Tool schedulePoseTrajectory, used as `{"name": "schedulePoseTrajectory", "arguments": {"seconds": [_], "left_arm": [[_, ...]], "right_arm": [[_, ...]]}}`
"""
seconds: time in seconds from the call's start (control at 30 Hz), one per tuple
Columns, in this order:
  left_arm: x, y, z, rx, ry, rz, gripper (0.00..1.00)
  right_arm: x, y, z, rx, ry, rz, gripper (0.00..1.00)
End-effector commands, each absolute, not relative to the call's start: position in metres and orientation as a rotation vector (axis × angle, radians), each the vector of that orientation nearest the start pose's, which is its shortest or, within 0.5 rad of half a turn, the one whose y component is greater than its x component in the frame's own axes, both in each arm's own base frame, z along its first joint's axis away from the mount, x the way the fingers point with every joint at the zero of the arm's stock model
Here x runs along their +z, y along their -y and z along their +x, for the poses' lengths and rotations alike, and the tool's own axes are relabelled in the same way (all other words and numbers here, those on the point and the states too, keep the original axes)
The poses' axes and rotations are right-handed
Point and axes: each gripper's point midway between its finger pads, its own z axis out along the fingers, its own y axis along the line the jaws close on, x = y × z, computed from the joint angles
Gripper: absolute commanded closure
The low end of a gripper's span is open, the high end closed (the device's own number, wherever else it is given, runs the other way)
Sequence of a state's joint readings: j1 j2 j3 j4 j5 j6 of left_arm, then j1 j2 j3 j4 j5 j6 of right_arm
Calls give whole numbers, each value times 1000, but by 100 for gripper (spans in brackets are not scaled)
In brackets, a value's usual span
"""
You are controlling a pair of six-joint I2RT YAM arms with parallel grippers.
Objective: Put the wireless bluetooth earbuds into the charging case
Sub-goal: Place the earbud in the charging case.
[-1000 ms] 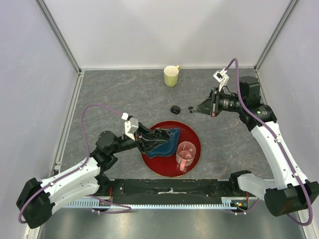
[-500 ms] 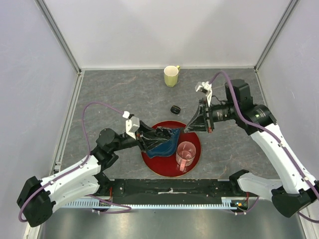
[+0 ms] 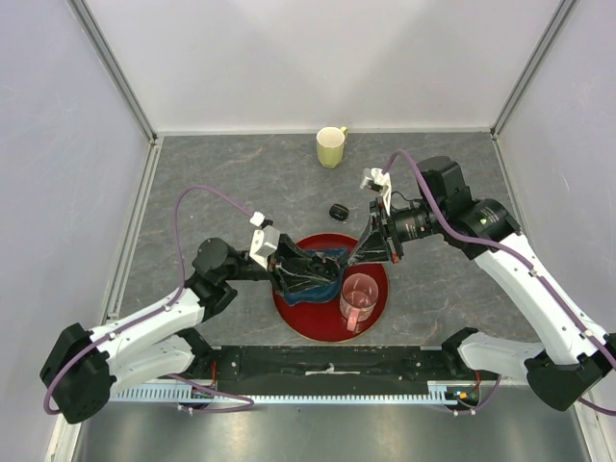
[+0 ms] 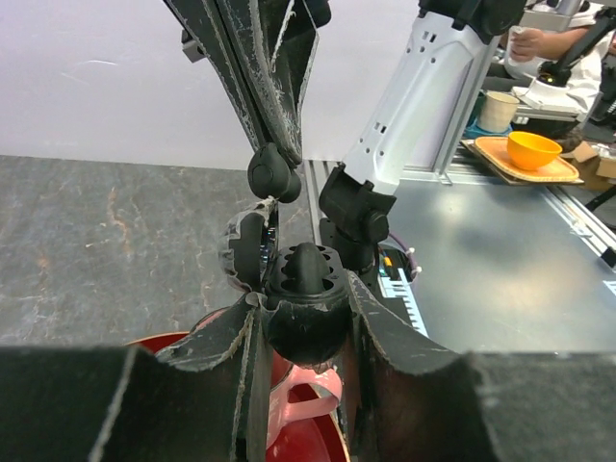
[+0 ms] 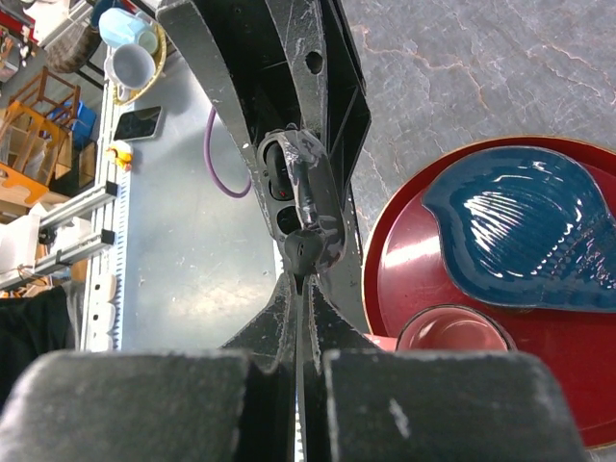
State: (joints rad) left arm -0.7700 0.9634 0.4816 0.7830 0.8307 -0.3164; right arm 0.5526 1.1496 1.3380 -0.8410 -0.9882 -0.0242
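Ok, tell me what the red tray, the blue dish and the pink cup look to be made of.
Red tray: glossy, lacquer-like plastic or wood; it throws a bright reflection.
Blue dish: likely glazed ceramic or glass; its ribbed surface is shiny with highlights.
Pink cup: probably glazed ceramic; it looks opaque and glossy.

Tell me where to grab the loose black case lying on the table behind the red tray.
Take the loose case across its shorter width, coming straight down from above. It lies flat on the table, a low rounded pebble touching nothing else and apart from the tray, so a side approach would likely just push it along.
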Motion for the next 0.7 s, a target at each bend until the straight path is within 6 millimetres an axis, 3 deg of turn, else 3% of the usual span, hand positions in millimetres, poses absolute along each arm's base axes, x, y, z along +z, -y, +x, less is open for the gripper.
{"name": "schedulePoseTrajectory", "arguments": {"seconds": [0.0, 0.4, 0.67], "left_arm": [[315, 310, 108, -1457, -968, 1100, 98], [316, 315, 119, -1455, -989, 1057, 98], [317, 316, 122, -1452, -999, 1037, 98]], "right_arm": [[333, -258, 138, 1342, -1812, -1205, 100], [336, -256, 127, 1352, -1784, -1227, 100], [333, -256, 138, 1290, -1819, -1187, 100]]}}
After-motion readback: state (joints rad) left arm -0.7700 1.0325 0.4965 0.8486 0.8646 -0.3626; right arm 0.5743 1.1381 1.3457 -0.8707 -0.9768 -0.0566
